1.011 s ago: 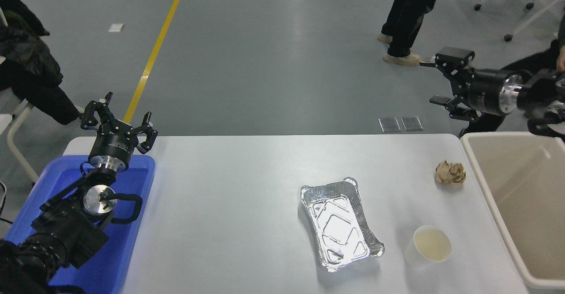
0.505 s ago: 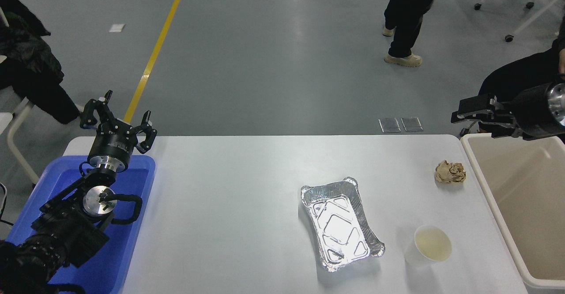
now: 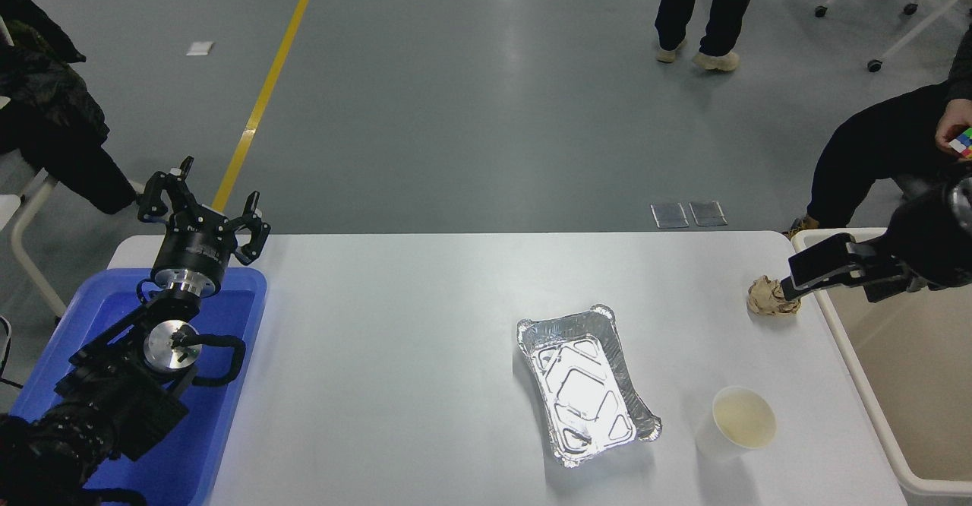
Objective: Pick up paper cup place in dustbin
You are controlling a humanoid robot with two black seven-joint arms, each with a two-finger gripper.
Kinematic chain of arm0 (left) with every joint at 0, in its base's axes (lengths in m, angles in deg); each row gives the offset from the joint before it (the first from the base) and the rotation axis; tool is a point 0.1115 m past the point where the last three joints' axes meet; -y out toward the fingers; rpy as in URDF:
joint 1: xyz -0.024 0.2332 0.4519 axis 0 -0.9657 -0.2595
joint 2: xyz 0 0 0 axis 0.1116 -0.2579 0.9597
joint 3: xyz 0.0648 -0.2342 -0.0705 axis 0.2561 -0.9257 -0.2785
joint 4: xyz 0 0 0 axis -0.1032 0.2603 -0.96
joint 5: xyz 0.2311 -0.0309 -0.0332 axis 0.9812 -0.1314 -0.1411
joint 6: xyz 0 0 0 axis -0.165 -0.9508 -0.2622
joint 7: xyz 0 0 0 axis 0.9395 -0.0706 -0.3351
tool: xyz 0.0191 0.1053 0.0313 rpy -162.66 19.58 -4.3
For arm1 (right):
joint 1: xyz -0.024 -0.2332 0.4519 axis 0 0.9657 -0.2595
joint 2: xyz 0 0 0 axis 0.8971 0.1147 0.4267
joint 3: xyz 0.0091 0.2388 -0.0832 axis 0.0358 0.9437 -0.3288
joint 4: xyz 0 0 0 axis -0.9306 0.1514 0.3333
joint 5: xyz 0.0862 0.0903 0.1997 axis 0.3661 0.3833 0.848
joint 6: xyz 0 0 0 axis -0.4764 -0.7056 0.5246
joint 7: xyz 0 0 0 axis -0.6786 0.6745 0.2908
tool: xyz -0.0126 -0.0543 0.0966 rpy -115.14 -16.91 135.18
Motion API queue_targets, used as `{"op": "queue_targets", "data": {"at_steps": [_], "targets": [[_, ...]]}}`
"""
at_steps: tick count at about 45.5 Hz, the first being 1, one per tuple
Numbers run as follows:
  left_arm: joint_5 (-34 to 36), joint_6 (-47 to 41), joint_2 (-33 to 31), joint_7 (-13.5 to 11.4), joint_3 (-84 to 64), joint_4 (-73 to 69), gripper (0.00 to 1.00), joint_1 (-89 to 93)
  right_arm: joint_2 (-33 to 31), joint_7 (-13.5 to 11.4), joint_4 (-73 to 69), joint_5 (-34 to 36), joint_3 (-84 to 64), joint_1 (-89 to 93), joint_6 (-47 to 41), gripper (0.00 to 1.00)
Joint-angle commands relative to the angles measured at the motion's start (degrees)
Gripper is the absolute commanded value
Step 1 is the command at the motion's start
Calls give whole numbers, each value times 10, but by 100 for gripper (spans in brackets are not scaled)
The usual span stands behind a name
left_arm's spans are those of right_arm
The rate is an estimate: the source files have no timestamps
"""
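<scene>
Now right hand (image 3: 790, 282) above dustbin (image 3: 835, 324)

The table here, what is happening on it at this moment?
The right gripper reaches in from the right edge, above the dustbin rim and next to the crumpled paper ball. It holds nothing. The paper cup stands upright near the front of the table, untouched, between the foil tray and the dustbin. The left gripper is parked over the blue tray, jaws open. A seated person at the far right holds a coloured cube.
</scene>
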Motion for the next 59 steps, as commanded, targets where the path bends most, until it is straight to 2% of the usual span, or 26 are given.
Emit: {"op": "queue_targets", "data": {"at_steps": [1, 12, 19, 31, 39, 59], "targets": [[0, 0, 1, 0, 0, 0, 99, 0, 52, 12, -21, 6, 7, -38, -57, 100], [0, 0, 0, 0, 0, 0, 99, 0, 64, 10, -21, 45, 20, -12, -62, 100], [0, 0, 0, 0, 1, 0, 99, 0, 62, 7, -13, 95, 22, 58, -28, 100], [0, 0, 1, 1, 1, 0, 99, 1, 55, 6, 25, 78, 47, 170, 47, 100], [0, 0, 0, 0, 1, 0, 99, 0, 57, 7, 65, 28, 73, 247, 96, 100], [0, 0, 0, 1, 1, 0, 99, 0, 61, 9, 136, -42, 122, 376, 127, 100]]}}
